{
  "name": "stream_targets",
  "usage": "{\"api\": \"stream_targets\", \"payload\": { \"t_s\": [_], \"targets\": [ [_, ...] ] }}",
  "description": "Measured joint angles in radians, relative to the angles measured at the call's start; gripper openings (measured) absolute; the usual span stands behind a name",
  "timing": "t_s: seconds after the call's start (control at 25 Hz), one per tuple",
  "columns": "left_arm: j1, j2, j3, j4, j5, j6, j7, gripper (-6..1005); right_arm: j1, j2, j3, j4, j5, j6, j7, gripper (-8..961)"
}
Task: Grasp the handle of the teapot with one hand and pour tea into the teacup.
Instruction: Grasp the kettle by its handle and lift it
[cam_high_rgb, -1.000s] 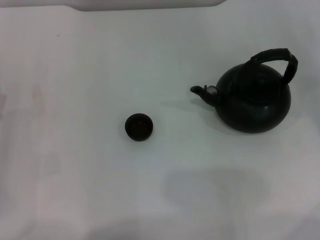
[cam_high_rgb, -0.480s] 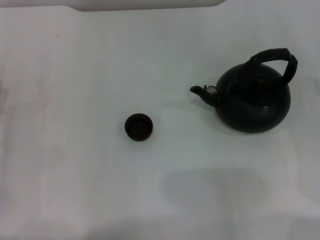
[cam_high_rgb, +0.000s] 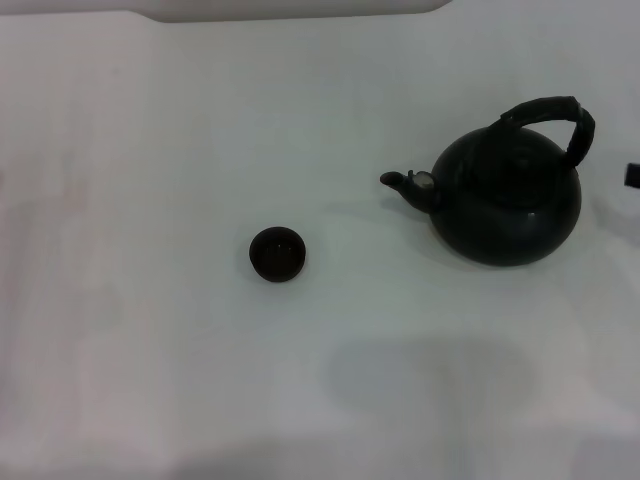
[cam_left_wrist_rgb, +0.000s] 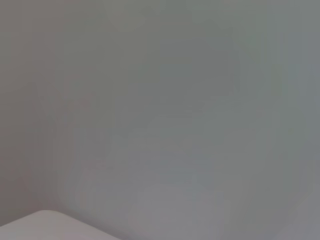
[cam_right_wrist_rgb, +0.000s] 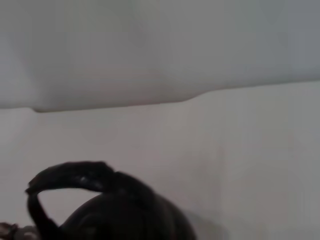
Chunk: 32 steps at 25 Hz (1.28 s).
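Observation:
The glossy black teapot stands on the white table at the right, its short spout pointing left toward the teacup. Its thick black arched handle spans the top. The tiny dark teacup stands upright near the table's middle, well left of the spout. A small dark part of my right gripper shows at the right edge, just right of the teapot and apart from it. The right wrist view shows the handle and the pot's body close below. My left gripper is out of view.
The white table runs to a far edge at the top of the head view. A grey shadow lies on the table in front of the teapot. The left wrist view shows only a plain grey wall and a pale corner.
A dark part of my right gripper has come into the head view at the right edge beside the teapot. The teapot and teacup have not moved.

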Motion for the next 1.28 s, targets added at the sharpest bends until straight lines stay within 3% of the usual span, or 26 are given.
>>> {"api": "stream_targets", "payload": {
  "t_s": [0.44, 0.96, 1.28],
  "targets": [
    [-0.003, 0.000, 0.000, -0.003, -0.001, 0.000, -0.001, 887, 0.019, 0.003, -0.127, 0.035, 0.034, -0.122, 0.002, 789],
    [-0.001, -0.002, 0.000, -0.004, -0.001, 0.000, -0.001, 887, 0.108, 0.000, -0.169, 0.122, 0.055, -0.189, -0.007, 728],
    [0.000, 0.000, 0.000, -0.004, -0.001, -0.005, -0.001, 888, 0.111, -0.004, -0.180, 0.115, 0.050, -0.216, -0.007, 691]
  ]
}}
